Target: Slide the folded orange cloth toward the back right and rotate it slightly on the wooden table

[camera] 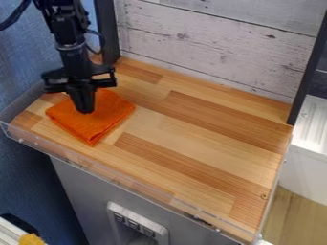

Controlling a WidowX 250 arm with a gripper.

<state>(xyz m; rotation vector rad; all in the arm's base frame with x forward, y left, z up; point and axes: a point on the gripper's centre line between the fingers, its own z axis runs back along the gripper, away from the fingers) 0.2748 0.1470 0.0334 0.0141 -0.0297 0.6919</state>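
Orange cloth (107, 117) directly beneath the gripper (85, 110)

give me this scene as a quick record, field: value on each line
gripper: black gripper, pointing down over the cloth; contact unclear
nearest thing: orange cloth, folded, lying flat
cloth position: left part of the work surface
work surface: wooden counter in light and darker strips
near edge: clear strip
backdrop: pale, weathered plank panel between dark uprights
lower left corner: part of something yellow, identity unclear
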